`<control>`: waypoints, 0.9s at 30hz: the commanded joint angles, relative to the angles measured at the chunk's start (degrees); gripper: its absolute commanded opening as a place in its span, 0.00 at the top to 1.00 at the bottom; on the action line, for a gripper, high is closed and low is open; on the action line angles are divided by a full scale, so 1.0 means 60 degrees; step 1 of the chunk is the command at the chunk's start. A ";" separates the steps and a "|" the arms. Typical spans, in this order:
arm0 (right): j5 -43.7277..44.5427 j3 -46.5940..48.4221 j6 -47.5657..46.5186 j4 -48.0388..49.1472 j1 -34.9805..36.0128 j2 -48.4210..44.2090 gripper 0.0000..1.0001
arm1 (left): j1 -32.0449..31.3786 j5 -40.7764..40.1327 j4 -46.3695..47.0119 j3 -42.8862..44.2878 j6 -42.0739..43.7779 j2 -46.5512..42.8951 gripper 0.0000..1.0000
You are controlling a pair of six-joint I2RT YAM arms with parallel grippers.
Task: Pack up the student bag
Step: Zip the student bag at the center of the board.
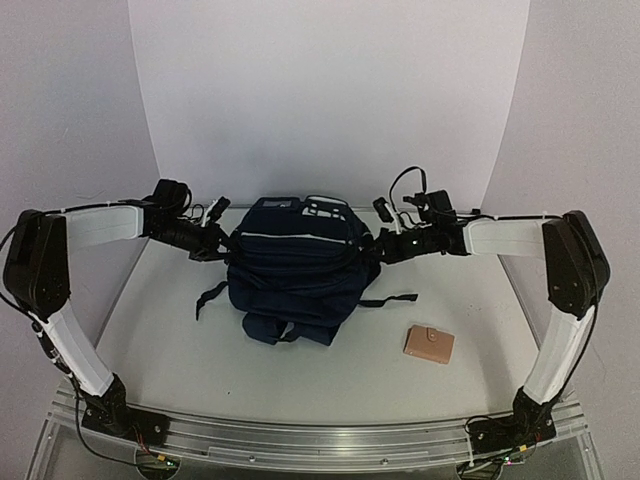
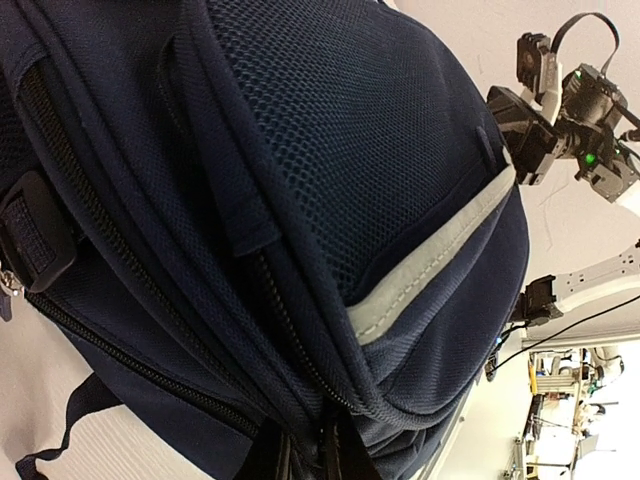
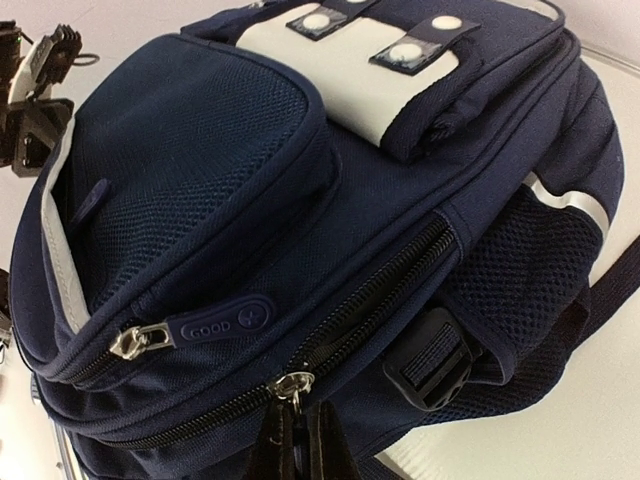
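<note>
**Student bag (image 1: pixel 295 265) at the far middle of the desk (image 1: pixel 200 340), one gripper at each side**

The student bag rests on the desk between the two arms, close to the back wall. The left gripper (image 1: pixel 218 243) is at the bag's left side. Its jaws are almost fully closed and pinch the bag at a zip line. The right gripper (image 1: pixel 383 247) is at the right side, with its jaws fully closed just under a metal zip pull (image 3: pixel 291 384). They hold it. A small tan wallet (image 1: pixel 429 343) lies on the desk, apart from the bag, toward the right arm's base.
</note>
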 commanded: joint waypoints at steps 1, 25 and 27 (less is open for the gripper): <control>0.1185 -0.1062 0.0555 -0.0294 0.0032 -0.0646 1.00 | 0.0297 -0.0432 0.0382 0.1615 0.0994 0.1100 0.95; 0.2680 -0.2522 0.2774 0.1649 0.1817 -0.1452 1.00 | -0.2416 -0.6080 0.1708 -0.1267 -0.7757 -0.3052 0.24; 0.2736 -0.2525 0.2788 0.1671 0.1853 -0.1432 1.00 | -0.2748 -0.6064 0.1871 -0.1407 -0.8098 -0.2935 0.24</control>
